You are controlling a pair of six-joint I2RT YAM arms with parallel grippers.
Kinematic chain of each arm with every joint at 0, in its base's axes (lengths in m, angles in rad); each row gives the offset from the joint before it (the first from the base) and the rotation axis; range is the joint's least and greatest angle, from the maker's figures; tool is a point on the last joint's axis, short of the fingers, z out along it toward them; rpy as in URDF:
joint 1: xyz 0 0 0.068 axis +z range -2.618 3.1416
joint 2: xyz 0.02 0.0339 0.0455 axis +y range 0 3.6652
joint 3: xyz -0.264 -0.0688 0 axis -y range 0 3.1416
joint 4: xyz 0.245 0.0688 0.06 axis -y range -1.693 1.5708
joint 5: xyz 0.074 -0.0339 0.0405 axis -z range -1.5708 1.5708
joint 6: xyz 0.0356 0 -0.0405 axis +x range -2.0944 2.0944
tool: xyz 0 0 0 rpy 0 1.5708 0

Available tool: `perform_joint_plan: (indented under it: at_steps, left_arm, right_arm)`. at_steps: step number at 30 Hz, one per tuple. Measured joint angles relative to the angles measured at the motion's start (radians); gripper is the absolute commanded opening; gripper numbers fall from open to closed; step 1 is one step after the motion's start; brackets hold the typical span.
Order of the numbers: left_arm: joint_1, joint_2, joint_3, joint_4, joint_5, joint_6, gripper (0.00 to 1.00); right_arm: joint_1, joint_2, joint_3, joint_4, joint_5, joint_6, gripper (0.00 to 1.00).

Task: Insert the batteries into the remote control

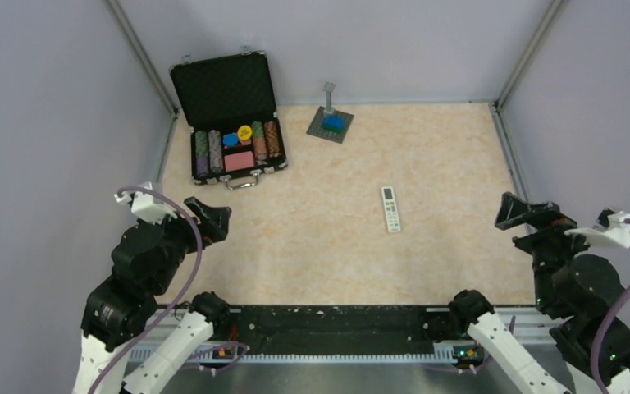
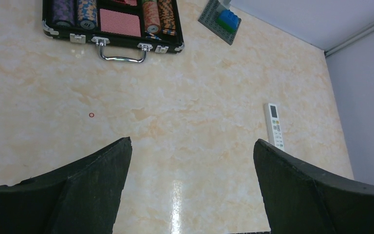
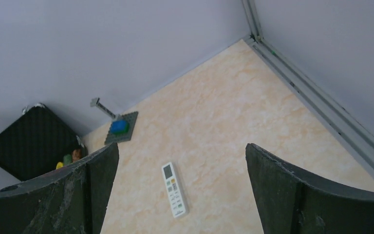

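Remote control (image 1: 390,208) apart from chip case (image 1: 225,86)

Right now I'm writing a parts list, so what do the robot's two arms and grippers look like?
The left arm and right arm have black joints over white lower links, each with a white wrist piece and a looping purple cable. The left gripper and right gripper have broad black wedge fingers, scuffed with pale specks.
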Motion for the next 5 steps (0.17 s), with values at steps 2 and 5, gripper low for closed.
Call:
perform_joint_plan:
  at_steps: [2,5]
  left_arm:
    - [0.0,-0.013,0.0,-0.004,-0.001,0.005,0.99]
    - [0.0,-0.024,0.0,-0.013,-0.009,0.009,0.99]
  right_arm:
    - [0.0,-0.026,0.01,-0.005,0.035,0.0,0.99]
    - [0.0,-0.045,0.016,-0.017,0.075,0.0,0.99]
